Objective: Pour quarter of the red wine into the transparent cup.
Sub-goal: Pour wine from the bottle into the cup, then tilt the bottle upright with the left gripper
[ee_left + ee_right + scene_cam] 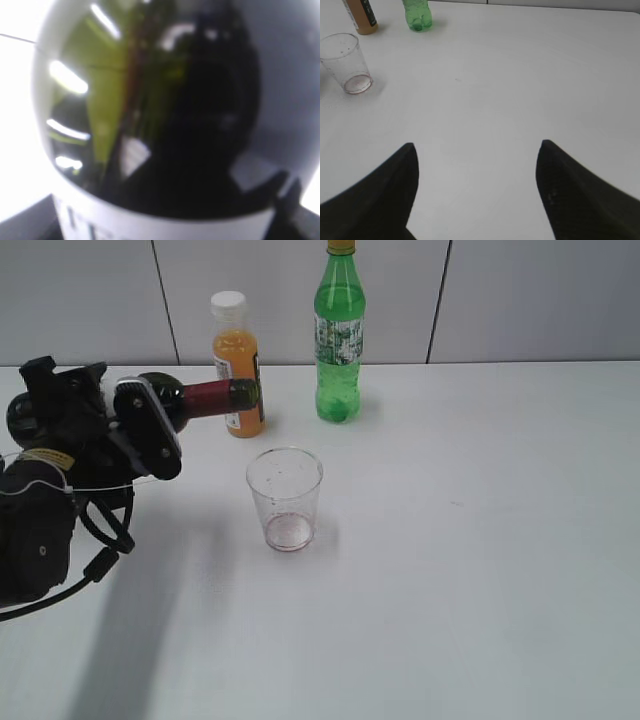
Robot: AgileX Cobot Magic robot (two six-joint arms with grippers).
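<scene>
Bkgd only: white table [480, 570] fills most of ext. view, matte, smooth; a few tiny specks approx. mid-surface. Behind far edge, pale grey wall panels [90, 300] w/ thin dark seams, some slightly slanted. Light soft & even from above; long grey shadow [150, 630] falls on tabletop near-left, just below & beside the claw on that side. Right wrist view: bare white tabletop ahead of claw, wall's base strip [545, 4] at top edge. No windows or floor seen.
</scene>
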